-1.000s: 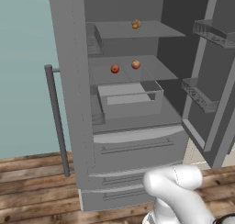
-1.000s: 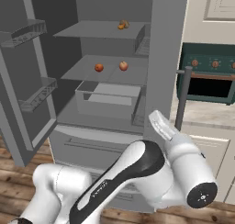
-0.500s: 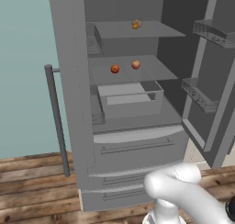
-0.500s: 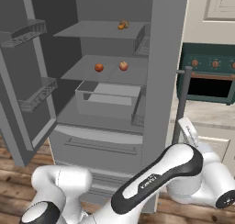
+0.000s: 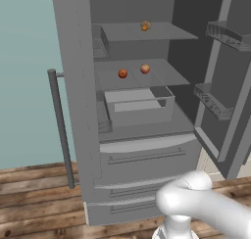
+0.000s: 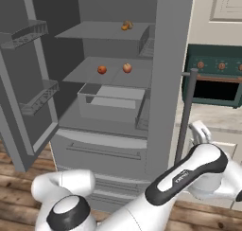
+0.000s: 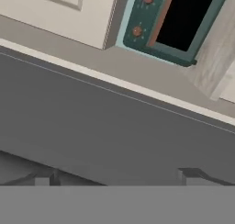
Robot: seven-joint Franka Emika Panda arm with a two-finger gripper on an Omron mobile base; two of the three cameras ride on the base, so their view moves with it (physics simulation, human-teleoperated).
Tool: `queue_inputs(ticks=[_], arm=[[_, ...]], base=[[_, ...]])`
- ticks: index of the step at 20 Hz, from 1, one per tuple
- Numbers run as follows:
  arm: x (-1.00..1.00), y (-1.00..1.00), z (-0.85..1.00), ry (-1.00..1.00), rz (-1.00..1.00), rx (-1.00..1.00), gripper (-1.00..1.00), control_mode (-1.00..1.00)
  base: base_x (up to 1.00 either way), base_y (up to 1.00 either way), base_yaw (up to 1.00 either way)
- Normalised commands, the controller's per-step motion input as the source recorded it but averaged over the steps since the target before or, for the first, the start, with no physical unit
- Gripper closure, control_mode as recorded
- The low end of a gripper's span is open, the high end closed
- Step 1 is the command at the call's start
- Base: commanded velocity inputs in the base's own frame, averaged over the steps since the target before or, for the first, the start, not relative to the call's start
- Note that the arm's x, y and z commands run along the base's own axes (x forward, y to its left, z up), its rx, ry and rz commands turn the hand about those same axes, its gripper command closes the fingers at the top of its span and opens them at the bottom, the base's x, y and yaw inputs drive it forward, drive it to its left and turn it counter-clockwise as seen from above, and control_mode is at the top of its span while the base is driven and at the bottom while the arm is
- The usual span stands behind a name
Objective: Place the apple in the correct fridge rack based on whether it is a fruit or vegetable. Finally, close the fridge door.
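Left base view has the grey fridge (image 5: 142,159) in the middle of the frame, both doors swung wide. Two flat grey shelves sit inside. On the lower one, the fridge rack (image 5: 166,76), lie two small round fruits: the glossy red apple (image 5: 122,74) left of a paler reddish one (image 5: 145,68), near each other but apart. The upper shelf (image 5: 147,33) carries two small things touching, one orange and one tan-brown, at the frame's top centre. Below sits one open box-shaped drawer (image 5: 139,108). Hand view shows the gripper (image 7: 117,179) at the bottom with its fingers spread wide, empty, and a green oven (image 7: 176,21) at upper right.
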Motion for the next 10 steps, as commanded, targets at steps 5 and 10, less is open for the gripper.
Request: queue_inputs(ticks=[5,10], arm=[[0.42,-0.01,-0.23,0.1,0.08,0.0,-1.0,-1.0],[0.54,0.03,-0.21,0.07,0.13,0.0,-1.0,-1.0]], base=[[0.0,0.0,0.0],[0.0,0.0,0.0]])
